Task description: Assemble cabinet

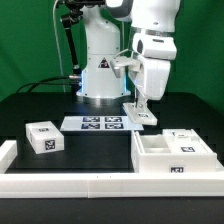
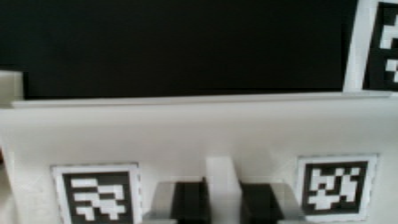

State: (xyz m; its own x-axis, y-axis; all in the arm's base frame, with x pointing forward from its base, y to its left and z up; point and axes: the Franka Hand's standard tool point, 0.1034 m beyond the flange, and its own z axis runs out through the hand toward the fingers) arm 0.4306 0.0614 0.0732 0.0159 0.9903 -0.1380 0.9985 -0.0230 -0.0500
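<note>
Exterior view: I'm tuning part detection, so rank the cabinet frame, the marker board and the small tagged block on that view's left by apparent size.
1. cabinet frame, clearly largest, though also nearest the camera.
2-3. marker board and small tagged block: unranked, one long and flat, one compact, similar area.

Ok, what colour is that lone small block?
The block is white with black-and-white square tags; best seen in the exterior view.
</note>
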